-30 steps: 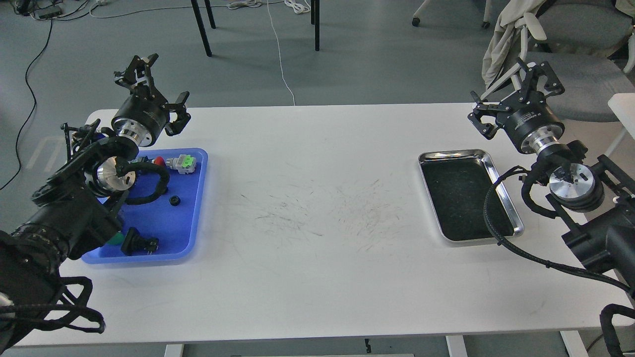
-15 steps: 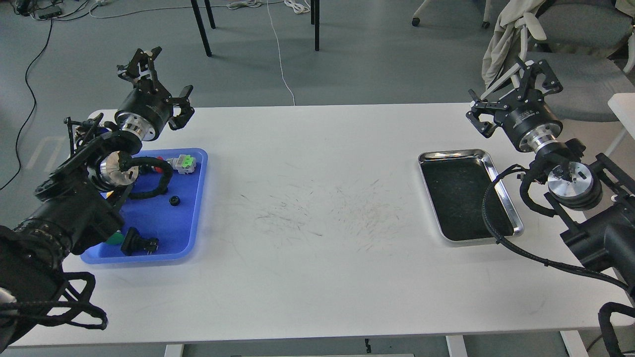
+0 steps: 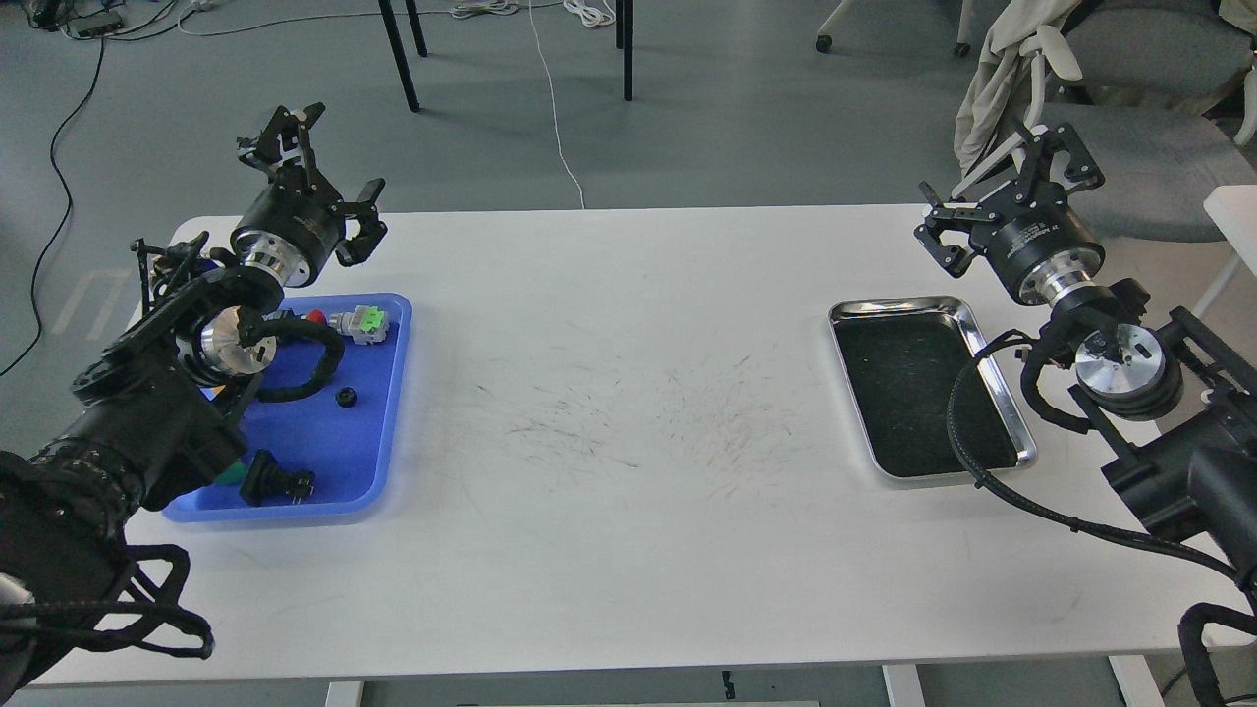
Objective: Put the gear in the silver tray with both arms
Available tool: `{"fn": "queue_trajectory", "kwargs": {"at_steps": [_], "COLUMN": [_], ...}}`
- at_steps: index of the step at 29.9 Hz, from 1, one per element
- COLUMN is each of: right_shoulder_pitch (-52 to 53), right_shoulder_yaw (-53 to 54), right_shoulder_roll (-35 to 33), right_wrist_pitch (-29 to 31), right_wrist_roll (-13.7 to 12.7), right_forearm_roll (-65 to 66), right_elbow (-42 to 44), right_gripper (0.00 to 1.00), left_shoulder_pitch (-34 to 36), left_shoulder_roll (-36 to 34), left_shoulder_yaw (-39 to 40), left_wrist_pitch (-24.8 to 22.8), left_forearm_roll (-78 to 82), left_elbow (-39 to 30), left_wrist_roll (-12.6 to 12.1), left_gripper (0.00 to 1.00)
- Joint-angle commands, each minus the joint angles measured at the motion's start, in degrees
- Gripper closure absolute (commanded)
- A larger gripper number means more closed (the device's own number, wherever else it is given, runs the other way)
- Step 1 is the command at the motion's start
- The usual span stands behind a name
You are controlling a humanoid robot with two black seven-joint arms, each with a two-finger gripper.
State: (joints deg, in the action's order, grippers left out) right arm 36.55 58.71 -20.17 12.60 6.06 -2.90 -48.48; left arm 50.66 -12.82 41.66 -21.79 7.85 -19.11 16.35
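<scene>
The silver tray (image 3: 896,303), with a dark floor and nothing in it, lies on the right side of the white table. A small black round part (image 3: 345,397), likely the gear, lies in the blue tray (image 3: 329,447) at the left. My left gripper (image 3: 322,175) is raised over the far edge of the blue tray, open and empty. My right gripper (image 3: 998,194) is raised beyond the silver tray's far right corner, open and empty. Both arms are well apart from the black part.
The blue tray also holds a grey connector with a green insert (image 3: 360,325), a red piece (image 3: 315,317), a black block (image 3: 275,479) and a green piece partly hidden by my left arm. A chair with cloth (image 3: 1021,69) stands behind the table at right.
My left gripper has shifted slightly right over the blue tray's far edge. My right gripper has drifted slightly left. Both stay open; nothing on the table moved.
</scene>
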Motion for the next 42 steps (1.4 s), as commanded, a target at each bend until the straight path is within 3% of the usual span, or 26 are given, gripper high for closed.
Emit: {"fn": "queue_trajectory", "kwargs": {"at_steps": [1,4,10,21,27,29,34,38,42], "right_shoulder_pitch": [0.1,-0.17,-0.34,-0.78,-0.87,-0.87,-1.75,-2.01,-2.98], "right_shoulder_yaw": [0.61,0.61,0.62,-0.26,-0.26,-0.35,-0.09,-0.18,0.26], "right_shoulder_roll": [-0.22,-0.49,-1.01,-1.72,-3.29,-4.26,-6.37,-6.46,-6.46], "right_wrist_pitch": [0.14,0.58,0.23,0.94,0.76,-0.03,-0.12,-0.21,0.06], "right_wrist_roll": [-0.08,-0.08,-0.08,-0.52,-0.52,-0.61,-0.61,-0.61,-0.7], "right_forearm_roll": [0.0,0.0,0.0,0.18,0.18,0.18,0.18,0.18,-0.09], "right_elbow": [-0.57,-0.48,-0.39,-1.79,-3.81,-5.22,-8.48,-8.74,-9.09], "right_gripper": [0.01,0.01,0.01,0.01,0.01,0.01,0.01,0.01,0.01], "left_shoulder_pitch": [-0.03,-0.3,-2.49,-2.05,-1.09,-1.09,-1.44,-0.91,-0.12], "left_shoulder_roll": [-0.01,-0.54,-0.11,-0.1,-4.4,-8.26,-24.5,-34.44,-42.89], "left_shoulder_yaw": [-0.7,-3.85,-5.62,-6.15,-7.12,-8.43,-14.74,-25.47,-26.63], "left_wrist_pitch": [0.08,0.0,0.52,1.49,2.8,4.03,9.3,10.72,10.89], "left_forearm_roll": [0.32,0.23,0.32,0.23,1.11,5.22,13.67,16.92,26.67], "left_elbow": [-0.05,0.04,0.57,-0.05,-2.59,-6.96,-25.94,-33.86,-40.03], "left_wrist_roll": [0.0,0.35,6.14,6.07,5.8,5.8,4.39,4.39,2.99], "left_gripper": [0.02,0.02,0.02,0.02,0.02,0.02,0.02,0.02,0.02]}}
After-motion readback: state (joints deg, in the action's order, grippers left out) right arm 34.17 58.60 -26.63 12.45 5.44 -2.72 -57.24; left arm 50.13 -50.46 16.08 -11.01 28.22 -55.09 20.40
